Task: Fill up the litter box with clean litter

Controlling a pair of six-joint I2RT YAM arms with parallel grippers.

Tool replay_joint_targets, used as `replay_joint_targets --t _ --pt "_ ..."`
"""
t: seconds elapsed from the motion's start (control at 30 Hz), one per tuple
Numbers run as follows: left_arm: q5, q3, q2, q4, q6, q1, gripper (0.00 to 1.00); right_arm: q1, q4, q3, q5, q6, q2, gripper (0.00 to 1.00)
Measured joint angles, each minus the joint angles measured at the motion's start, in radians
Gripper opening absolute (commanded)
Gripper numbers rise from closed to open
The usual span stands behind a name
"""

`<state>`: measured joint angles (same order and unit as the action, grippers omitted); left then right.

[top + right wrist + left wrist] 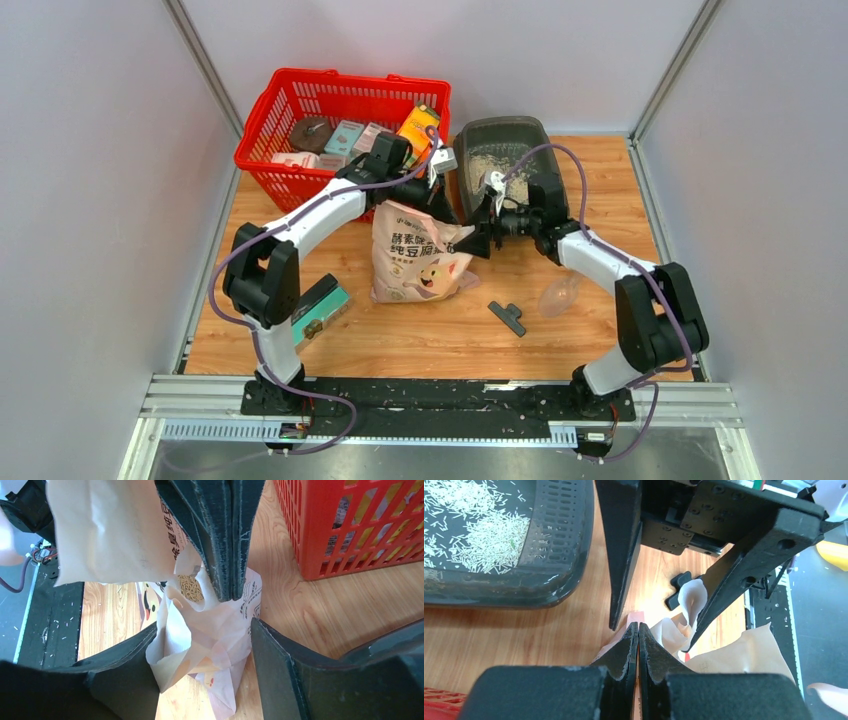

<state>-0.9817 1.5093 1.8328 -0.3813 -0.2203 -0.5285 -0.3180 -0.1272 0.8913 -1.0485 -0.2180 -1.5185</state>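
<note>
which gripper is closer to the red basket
Left. The left gripper is just off the red basket's near right corner, jaws shut on the litter bag's top edge. The right gripper is farther right, beyond the bag top, jaws open.

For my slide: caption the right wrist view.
Left pincer pinches top of litter bag; right pincer open astride it, red basket beside.

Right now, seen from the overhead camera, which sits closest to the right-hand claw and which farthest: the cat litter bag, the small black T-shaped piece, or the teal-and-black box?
Measured from the right gripper:
1. The litter bag, right at its fingertips, mid-table.
2. The black T-shaped piece, nearer the arm bases.
3. The teal-and-black box, far across, beside the left arm.
</note>
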Motion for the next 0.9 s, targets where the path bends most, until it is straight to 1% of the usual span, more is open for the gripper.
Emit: replay_joint_targets --t 0.1,0.13,0.17,0.3,0.4,0.43,0.5,0.53,0.6,0.63,0.7,0.73,0.77,0.9 --pt "-0.007 0.005 0.010 -0.002 0.013 0.000 0.07 0.000 -0.050 0.000 -0.013 0.035 -0.035 0.60" --pt "-0.007 0.005 0.011 -0.002 0.016 0.000 0.07 -0.002 -0.066 0.002 -0.018 0.049 -0.046 0.55" --pt "-0.007 0.005 0.013 -0.002 0.020 0.000 0.07 -0.002 -0.086 0.003 -0.024 0.066 -0.058 0.52" --pt "-0.008 0.005 0.017 0.001 0.038 0.000 0.07 -0.013 -0.172 0.014 -0.047 0.145 -0.100 0.49" --pt "-0.008 0.005 0.017 0.010 0.061 0.000 0.08 -0.022 -0.236 0.018 -0.054 0.209 -0.121 0.39" --pt "-0.008 0.005 0.017 0.013 0.070 0.000 0.08 -0.025 -0.251 0.019 -0.054 0.226 -0.126 0.32" --pt "-0.008 0.005 0.017 0.021 0.089 0.000 0.08 -0.034 -0.281 0.019 -0.054 0.262 -0.132 0.24" --pt "-0.010 0.005 0.017 0.022 0.097 0.000 0.08 -0.035 -0.287 0.019 -0.053 0.275 -0.132 0.16" --pt "-0.022 0.005 0.017 0.022 0.112 0.002 0.08 -0.036 -0.294 0.019 -0.054 0.307 -0.135 0.11" --pt "-0.023 0.005 0.017 0.024 0.115 0.002 0.13 -0.036 -0.297 0.019 -0.058 0.314 -0.137 0.08" --pt "-0.018 0.005 0.017 0.028 0.132 0.003 0.18 -0.036 -0.303 0.019 -0.061 0.335 -0.139 0.06" --pt "-0.013 0.005 0.017 0.033 0.153 0.009 0.25 -0.036 -0.305 0.019 -0.061 0.348 -0.139 0.05" --pt "-0.009 0.003 0.016 0.041 0.175 0.013 0.29 -0.035 -0.306 0.019 -0.061 0.355 -0.139 0.05" --pt "0.014 -0.016 -0.010 0.072 0.283 0.033 0.39 -0.034 -0.289 0.019 -0.058 0.367 -0.129 0.04"
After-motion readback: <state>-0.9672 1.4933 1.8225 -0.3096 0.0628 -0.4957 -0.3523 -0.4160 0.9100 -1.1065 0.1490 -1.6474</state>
